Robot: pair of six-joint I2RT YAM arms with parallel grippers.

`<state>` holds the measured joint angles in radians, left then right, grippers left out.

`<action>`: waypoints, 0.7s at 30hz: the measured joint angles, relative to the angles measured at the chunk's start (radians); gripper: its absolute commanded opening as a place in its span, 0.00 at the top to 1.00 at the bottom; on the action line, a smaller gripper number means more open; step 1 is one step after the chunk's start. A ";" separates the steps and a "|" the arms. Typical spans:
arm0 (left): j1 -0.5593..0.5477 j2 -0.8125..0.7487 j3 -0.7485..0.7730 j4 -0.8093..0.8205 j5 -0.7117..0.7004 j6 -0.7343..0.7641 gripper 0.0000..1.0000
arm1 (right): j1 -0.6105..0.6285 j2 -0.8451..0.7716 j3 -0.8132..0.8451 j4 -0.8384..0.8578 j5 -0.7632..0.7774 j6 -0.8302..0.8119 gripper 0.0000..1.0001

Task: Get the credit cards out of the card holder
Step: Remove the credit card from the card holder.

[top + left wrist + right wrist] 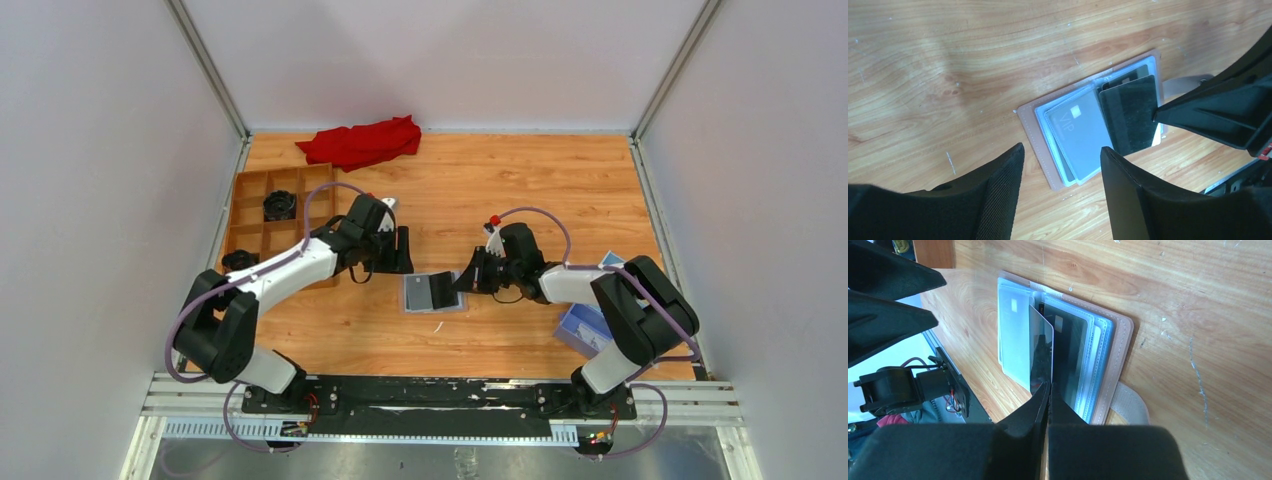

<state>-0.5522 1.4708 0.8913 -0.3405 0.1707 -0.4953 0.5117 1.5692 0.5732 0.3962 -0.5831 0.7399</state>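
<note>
Card holder lies open mid-table, left gripper just behind-left, right gripper at its right. Flat card lies in it; tilted card rises beside. Compartment tray left, cloth behind, box right.

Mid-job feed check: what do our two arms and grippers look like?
The left arm and right arm have white link shells between black joint housings. A lilac cable loops along each, with a red part near the wrist. The left gripper and right gripper are matte black with wedge-shaped fingers; the left's inner faces show a fine mesh texture.
</note>
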 measured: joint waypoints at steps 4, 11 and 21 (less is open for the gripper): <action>0.000 -0.040 -0.006 0.010 0.001 0.012 0.30 | 0.000 0.000 0.000 0.000 -0.001 0.000 1.00; 0.000 -0.123 -0.092 0.101 0.031 0.015 0.23 | 0.000 0.000 0.000 -0.001 -0.002 -0.001 1.00; 0.000 -0.172 -0.125 0.115 0.021 0.040 0.00 | 0.000 0.013 0.008 0.001 -0.002 0.000 1.00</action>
<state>-0.5522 1.2984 0.7666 -0.2253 0.1917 -0.4553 0.5114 1.5826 0.5808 0.3973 -0.5850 0.7395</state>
